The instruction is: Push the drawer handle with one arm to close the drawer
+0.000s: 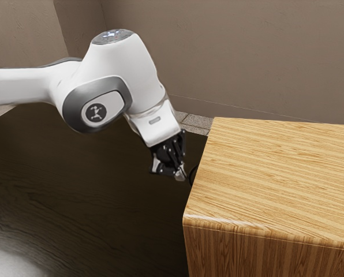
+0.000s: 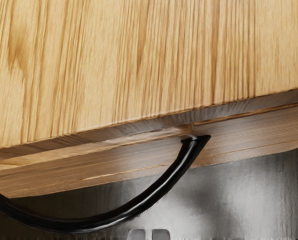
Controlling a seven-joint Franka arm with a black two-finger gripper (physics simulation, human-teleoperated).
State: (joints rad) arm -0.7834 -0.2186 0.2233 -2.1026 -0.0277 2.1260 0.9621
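Wood-grained cabinet [image 1: 276,173] nearest, biggest. Drawer front [image 2: 89,172] under its top edge. Gripper [image 1: 179,173] narrow, fingertips drawn together, just beside black arched handle [image 2: 139,206]. Handle lies toward exterior view's right from fingertips, long axis along drawer front; push likely wants travel square to it, cabinetward.

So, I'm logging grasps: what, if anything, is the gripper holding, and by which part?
Nothing: the gripper is shut with nothing between its fingertips, and the drawer handle lies outside them.
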